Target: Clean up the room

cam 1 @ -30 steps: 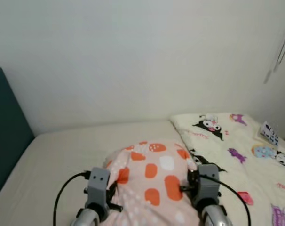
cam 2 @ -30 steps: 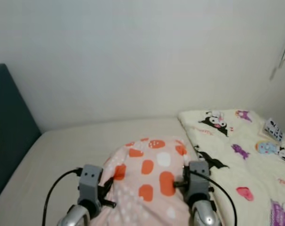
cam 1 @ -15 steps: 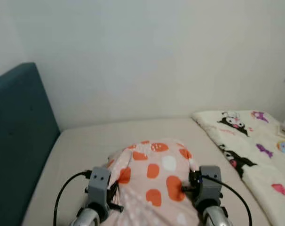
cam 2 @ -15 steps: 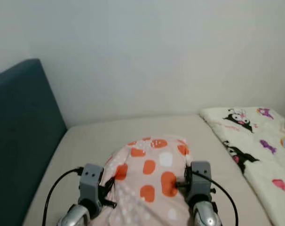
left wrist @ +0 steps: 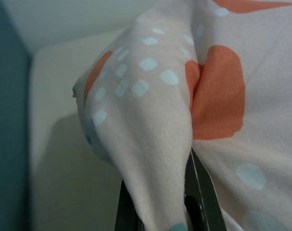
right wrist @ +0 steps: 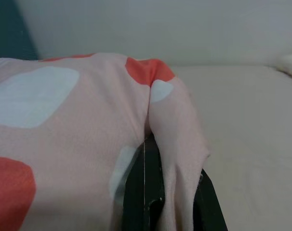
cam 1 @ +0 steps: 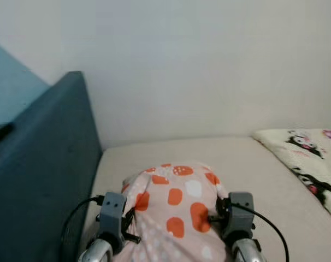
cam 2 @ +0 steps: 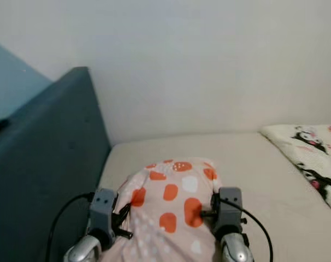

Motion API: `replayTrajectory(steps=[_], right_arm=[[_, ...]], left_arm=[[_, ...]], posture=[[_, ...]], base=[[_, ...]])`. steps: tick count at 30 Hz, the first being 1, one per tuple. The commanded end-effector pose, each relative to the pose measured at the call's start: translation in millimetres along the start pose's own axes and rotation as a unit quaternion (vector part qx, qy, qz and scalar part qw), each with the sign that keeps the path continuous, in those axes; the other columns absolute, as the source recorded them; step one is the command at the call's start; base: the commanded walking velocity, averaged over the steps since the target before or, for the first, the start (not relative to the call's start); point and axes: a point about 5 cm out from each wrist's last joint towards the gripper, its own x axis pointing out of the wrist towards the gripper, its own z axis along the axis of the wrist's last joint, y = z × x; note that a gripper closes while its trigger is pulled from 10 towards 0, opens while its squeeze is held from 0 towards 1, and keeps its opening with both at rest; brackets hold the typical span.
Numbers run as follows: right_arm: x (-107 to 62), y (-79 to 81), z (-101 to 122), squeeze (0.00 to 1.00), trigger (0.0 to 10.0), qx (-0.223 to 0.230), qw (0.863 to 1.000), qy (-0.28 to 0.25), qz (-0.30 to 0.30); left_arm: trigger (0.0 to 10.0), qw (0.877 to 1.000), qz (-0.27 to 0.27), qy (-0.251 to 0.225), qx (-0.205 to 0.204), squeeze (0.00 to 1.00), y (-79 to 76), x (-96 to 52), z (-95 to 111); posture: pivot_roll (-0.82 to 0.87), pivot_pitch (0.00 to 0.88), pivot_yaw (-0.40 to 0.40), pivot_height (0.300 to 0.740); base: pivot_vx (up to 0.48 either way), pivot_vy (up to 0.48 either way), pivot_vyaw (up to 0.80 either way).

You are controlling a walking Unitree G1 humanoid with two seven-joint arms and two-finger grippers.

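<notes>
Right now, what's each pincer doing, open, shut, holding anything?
Left pincer: shut on the left edge of the pillow.
Right pincer: shut on the pillow's right edge.

The head views are evenly and softly lit with slight overall softness and no glare, a faint shadow is cast on the bed point(left wrist: 64, 168) beneath the pillow point(left wrist: 151, 106) at the lower left of the left wrist frame, and the black fingers point(right wrist: 141, 192) are seen blurred at close range.
</notes>
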Motion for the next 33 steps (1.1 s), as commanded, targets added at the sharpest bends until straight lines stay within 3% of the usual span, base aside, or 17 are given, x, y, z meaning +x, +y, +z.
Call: replayTrajectory(steps=[1,22,27,33], right_arm=[[0.5,-8.6,6.5,0.00,10.0,-0.004,1.000,-0.021,-0.014],[-1.8,-10.1,5.3,0.00,10.0,-0.016,1.000,-0.021,-0.013],[-0.9,-9.8,4.6,0.00,10.0,-0.047,0.999,-0.014,-0.009],[-0.2,-10.0,5.3,0.00,10.0,-0.061,0.998,-0.014,-0.009]], left_arm=[[10.0,1.000,0.000,-0.013,0.006,0.00,-3.0,0.8,4.3],[10.0,1.000,-0.006,-0.011,0.002,0.00,-7.8,4.7,3.8],[10.0,1.000,0.001,-0.010,0.015,0.00,-5.9,5.8,4.5],[10.0,1.000,0.007,-0.006,0.025,0.00,-4.5,5.7,3.1]], posture=[[0.01,0.115,0.031,0.740],[0.00,0.103,0.035,0.740],[0.00,0.107,0.034,0.740],[0.00,0.112,0.029,0.740]], base=[[0.000,-0.480,0.00],[0.000,-0.046,0.00],[0.000,0.000,0.00],[0.000,-0.204,0.80]])
